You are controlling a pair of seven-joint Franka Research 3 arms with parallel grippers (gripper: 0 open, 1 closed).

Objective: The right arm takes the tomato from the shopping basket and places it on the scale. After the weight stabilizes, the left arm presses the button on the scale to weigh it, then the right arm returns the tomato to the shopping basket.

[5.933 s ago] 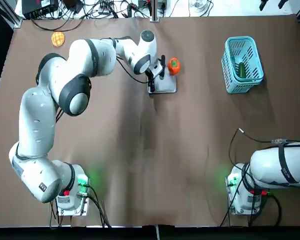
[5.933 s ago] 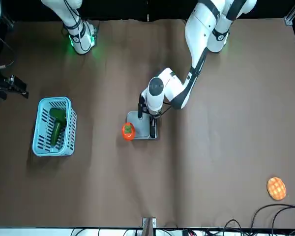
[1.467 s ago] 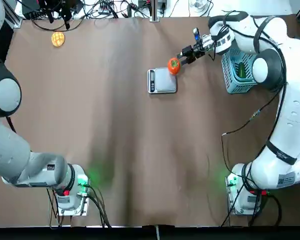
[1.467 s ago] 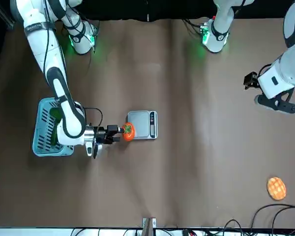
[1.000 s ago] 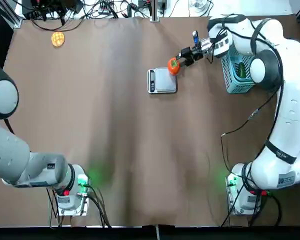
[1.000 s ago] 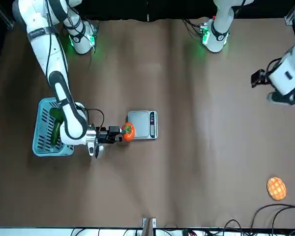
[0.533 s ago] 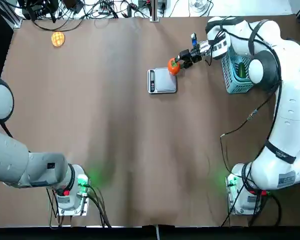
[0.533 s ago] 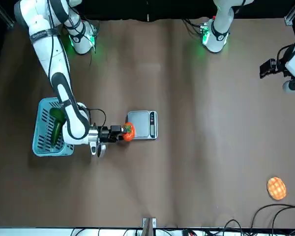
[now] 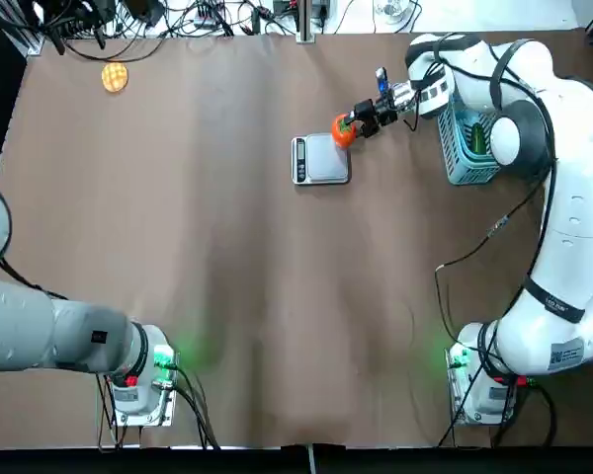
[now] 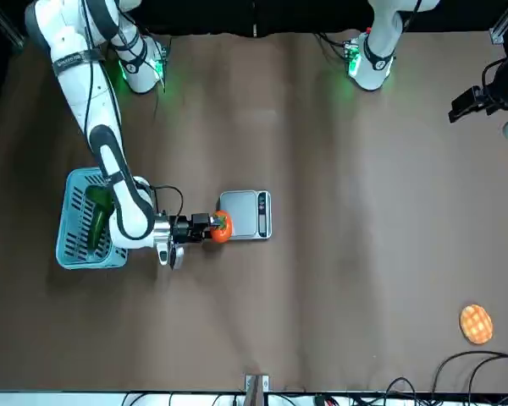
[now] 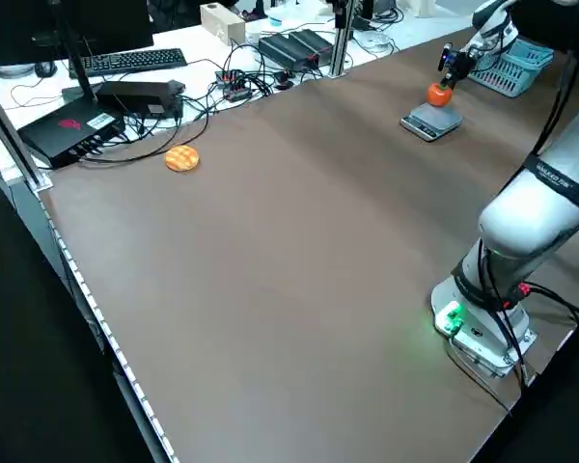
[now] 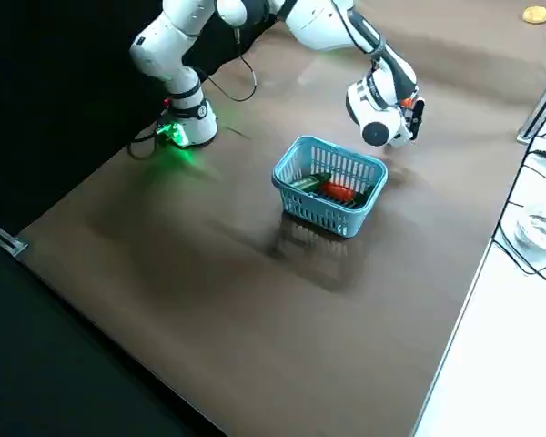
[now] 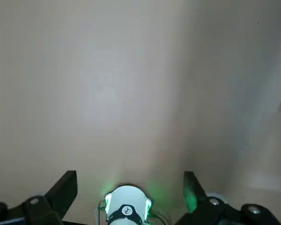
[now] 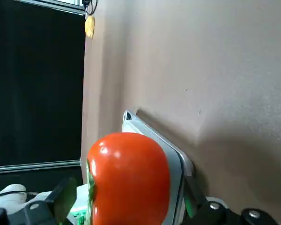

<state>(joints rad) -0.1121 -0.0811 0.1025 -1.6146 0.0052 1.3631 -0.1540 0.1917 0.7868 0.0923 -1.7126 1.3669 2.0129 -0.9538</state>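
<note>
Two white arms share a brown table (image 9: pixel 257 296); cables, a keyboard and black boxes crowd its far edge, a dark curtain hangs beyond one side, and a yellow disc (image 9: pixel 115 76) lies near the far left corner; the right arm (image 9: pixel 563 197) reaches from its base across the blue basket (image 9: pixel 479 126) toward the scale (image 9: pixel 321 159) at mid-table; its gripper (image 9: pixel 352 125) lies level with the fingers spread on either side of the tomato (image 9: pixel 342 130), though whether they press on it cannot be told; the tomato sits at the scale's far right corner, over the plate's edge; the basket stands well to the right of the scale and holds a green vegetable (image 9: pixel 477 138); the left arm (image 9: pixel 40 336) is pulled back by its base, its gripper (image 10: pixel 483 97) raised high above the table's left side, fingers wide apart and holding nothing.
</note>
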